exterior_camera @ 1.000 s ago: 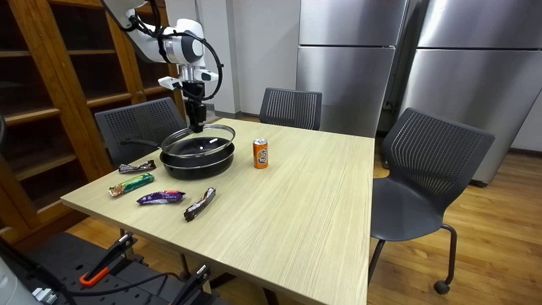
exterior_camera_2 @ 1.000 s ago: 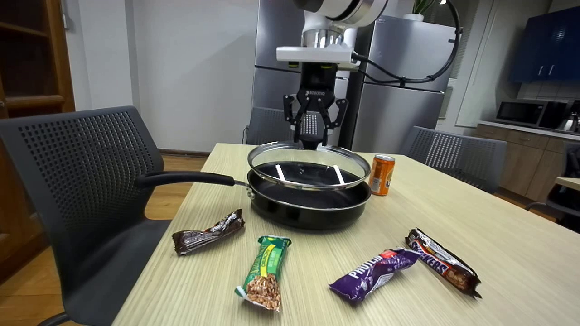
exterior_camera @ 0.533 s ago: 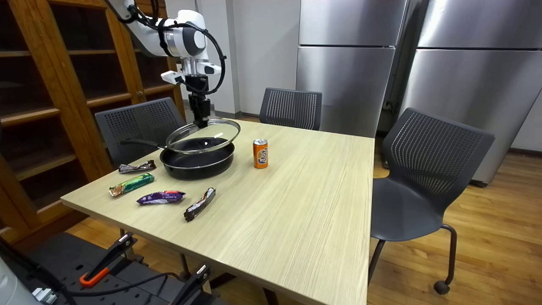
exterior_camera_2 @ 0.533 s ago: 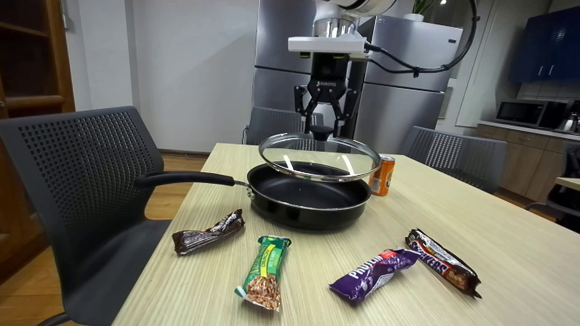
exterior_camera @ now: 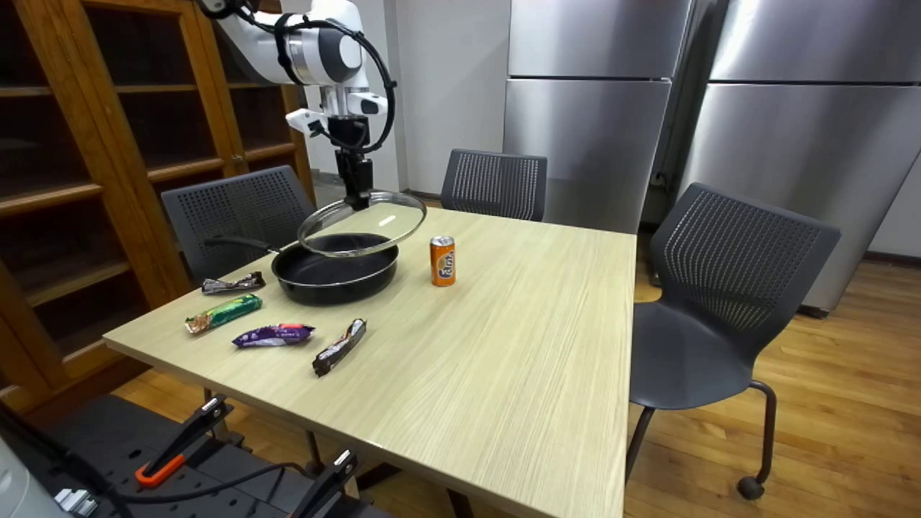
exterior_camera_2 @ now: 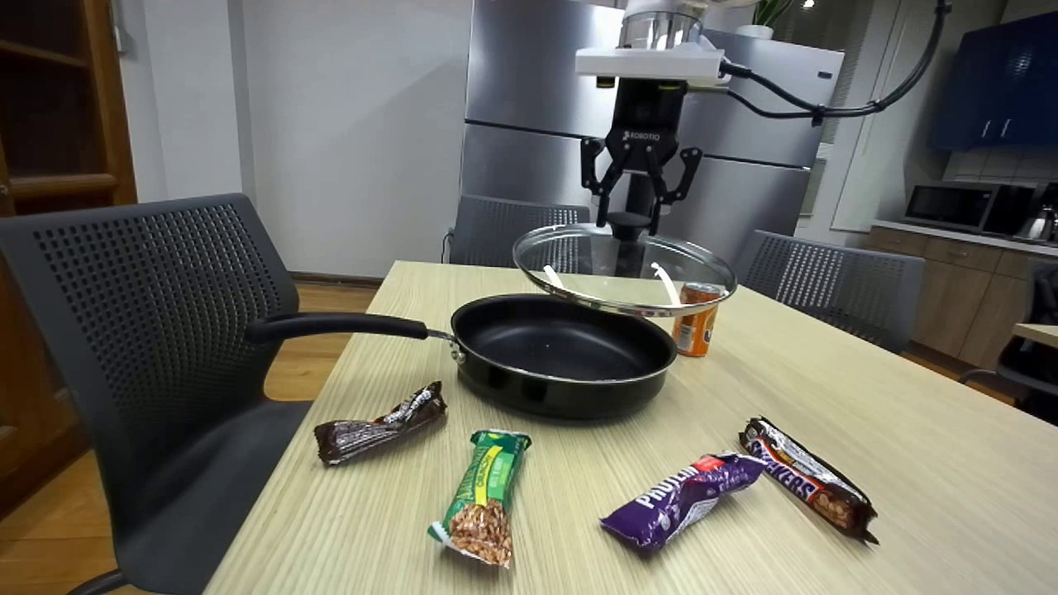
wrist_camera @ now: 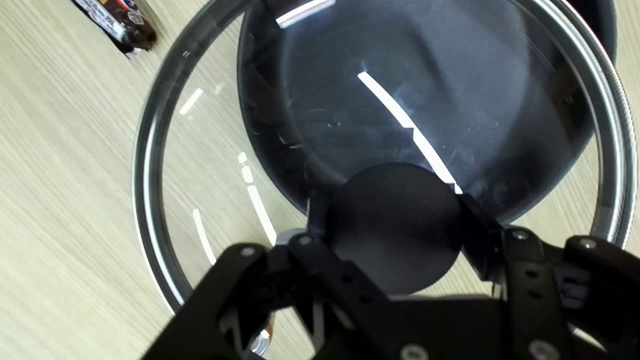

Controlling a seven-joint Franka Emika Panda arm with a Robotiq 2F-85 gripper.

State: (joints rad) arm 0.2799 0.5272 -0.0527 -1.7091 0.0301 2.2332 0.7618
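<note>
Now our claw (exterior_camera_2: 629,220) grips lid (exterior_camera_2: 616,285) by knob (wrist_camera: 395,225), shifted away from counter (exterior_camera_2: 826,388) L edge (ext. views); pan (exterior_camera_2: 562,397) prob. nearly uncovered.

Bench (exterior_camera: 518,345): in an exterior view, from above one edge, set back, lens tipped down across the top toward refrigerators (exterior_camera: 586,151); black platform (exterior_camera: 119,428) near lens, lower left.
Snack bars (exterior_camera_2: 682,502): in an exterior view, close in foreground; camera low, facing pan (exterior_camera_2: 562,351), refrigerators behind.
Lid (wrist_camera: 395,195): wrist view, very near, looking down through glass into pan; end effector (wrist_camera: 397,227) along bottom edge.
Orange can (exterior_camera: 443,260): shared, with pan, lid and snack bars, by both exterior views; wrist view overlaps them on pan, lid, part of one bar.
</note>
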